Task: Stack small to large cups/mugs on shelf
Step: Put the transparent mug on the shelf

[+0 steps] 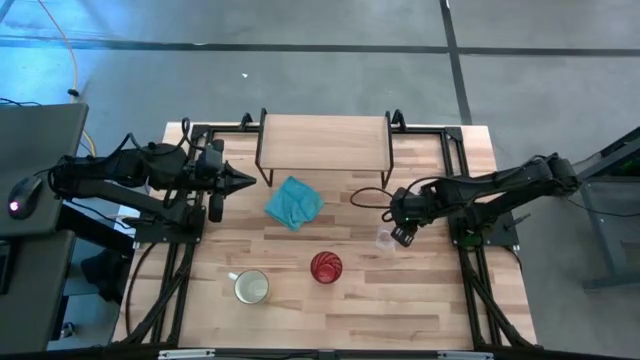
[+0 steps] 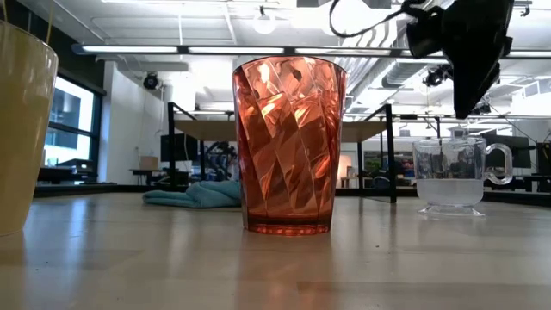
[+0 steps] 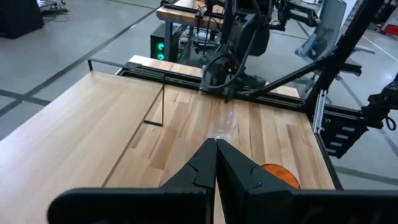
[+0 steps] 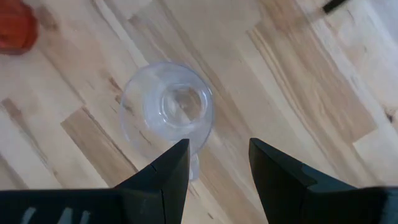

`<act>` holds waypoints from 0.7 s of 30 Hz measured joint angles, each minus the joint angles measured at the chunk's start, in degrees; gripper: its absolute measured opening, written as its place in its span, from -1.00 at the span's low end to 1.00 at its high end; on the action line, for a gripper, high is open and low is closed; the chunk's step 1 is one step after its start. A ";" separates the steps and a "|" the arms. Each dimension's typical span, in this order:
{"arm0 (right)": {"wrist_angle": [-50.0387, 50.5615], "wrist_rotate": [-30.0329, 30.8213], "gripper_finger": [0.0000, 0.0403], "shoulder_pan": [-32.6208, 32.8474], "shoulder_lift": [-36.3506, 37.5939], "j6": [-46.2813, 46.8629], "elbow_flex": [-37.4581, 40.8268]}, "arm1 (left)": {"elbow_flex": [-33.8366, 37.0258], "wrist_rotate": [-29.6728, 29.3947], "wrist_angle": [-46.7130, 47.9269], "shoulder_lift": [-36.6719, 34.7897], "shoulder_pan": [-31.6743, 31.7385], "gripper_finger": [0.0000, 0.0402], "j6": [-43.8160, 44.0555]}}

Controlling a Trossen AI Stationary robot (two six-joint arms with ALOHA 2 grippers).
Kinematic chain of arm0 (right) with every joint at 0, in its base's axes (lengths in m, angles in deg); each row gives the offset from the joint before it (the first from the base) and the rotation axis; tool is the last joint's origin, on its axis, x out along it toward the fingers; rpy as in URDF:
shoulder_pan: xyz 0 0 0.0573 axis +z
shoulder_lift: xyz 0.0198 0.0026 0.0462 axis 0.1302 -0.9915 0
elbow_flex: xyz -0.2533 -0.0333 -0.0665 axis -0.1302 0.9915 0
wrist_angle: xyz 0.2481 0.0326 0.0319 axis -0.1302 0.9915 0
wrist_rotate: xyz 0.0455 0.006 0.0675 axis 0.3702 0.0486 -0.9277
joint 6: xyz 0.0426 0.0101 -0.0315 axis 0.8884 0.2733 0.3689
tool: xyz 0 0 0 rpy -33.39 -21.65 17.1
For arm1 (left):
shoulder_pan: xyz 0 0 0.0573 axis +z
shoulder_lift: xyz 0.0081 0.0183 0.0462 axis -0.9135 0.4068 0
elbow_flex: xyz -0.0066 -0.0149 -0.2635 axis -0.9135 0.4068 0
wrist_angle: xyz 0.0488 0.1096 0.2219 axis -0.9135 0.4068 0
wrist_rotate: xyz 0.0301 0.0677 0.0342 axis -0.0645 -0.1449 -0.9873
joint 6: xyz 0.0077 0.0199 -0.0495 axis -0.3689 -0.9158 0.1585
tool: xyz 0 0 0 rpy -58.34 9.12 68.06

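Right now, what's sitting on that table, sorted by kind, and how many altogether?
Cups and mugs: 3 (clear glass cup, red tumbler, cream-yellow mug)
Cloths: 1 (teal cloth)
Shelves: 1 (wooden shelf)
Total: 5

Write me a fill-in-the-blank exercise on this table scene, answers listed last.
1. The right claw hangs open above the small clear ____.
2. The left claw is ____, its fingers pressed together.
3. The cloth lying in front of the shelf is ____ in colour.
4. The red tumbler stands on the ____, not on the shelf.

Answers: cup; shut; teal; table
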 joint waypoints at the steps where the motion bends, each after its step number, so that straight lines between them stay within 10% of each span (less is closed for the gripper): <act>1: 0.05 -0.15 -0.22 0.00 -0.58 0.85 -0.02 | 0.00 -0.02 -0.01 0.00 0.01 -1.00 0.00; 21: -4.55 -2.73 -0.22 0.00 -12.43 1.27 -0.02 | 0.00 -0.46 0.00 -1.98 0.01 -1.00 1.55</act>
